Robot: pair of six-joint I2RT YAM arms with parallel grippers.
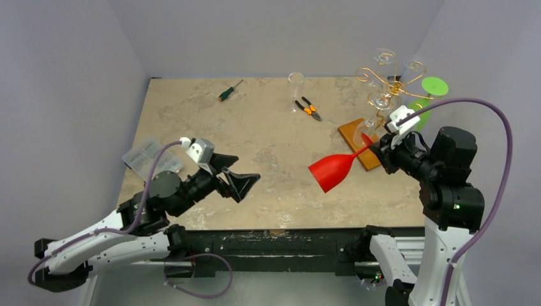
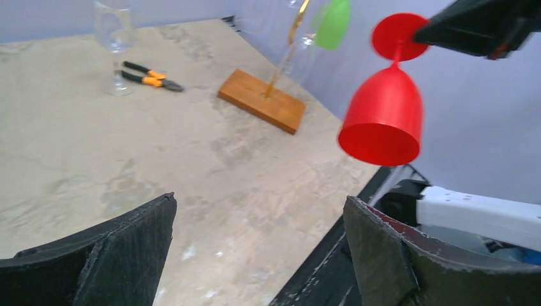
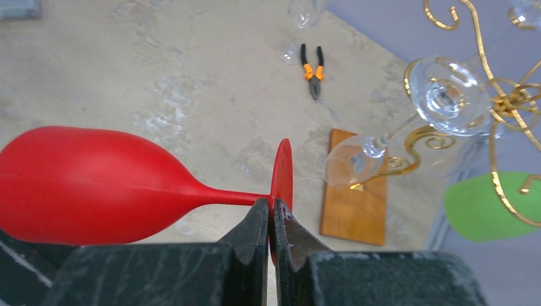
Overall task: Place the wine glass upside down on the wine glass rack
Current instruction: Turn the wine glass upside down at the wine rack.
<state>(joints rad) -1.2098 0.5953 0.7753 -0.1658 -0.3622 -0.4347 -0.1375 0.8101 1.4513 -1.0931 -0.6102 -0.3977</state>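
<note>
A red wine glass [image 1: 333,169] hangs in the air over the table's right side, bowl tilted down and to the left. My right gripper [image 1: 376,149] is shut on its round foot [image 3: 282,175], the thin disc pinched between both fingers; the bowl [image 3: 83,185] stretches left in the right wrist view. The wine glass rack [image 1: 390,80], gold wire on an orange-brown wooden base [image 1: 357,141], stands just behind the right gripper. My left gripper [image 1: 247,183] is open and empty near the table's front left, apart from the red wine glass [image 2: 384,115].
Clear glasses [image 3: 446,95] and a green glass [image 1: 429,95] hang on the rack. A clear glass [image 1: 296,86] stands at the back beside orange-handled pliers [image 1: 308,108]. A green-handled screwdriver [image 1: 228,91] lies back left. A clear plastic box [image 1: 148,156] sits at the left edge.
</note>
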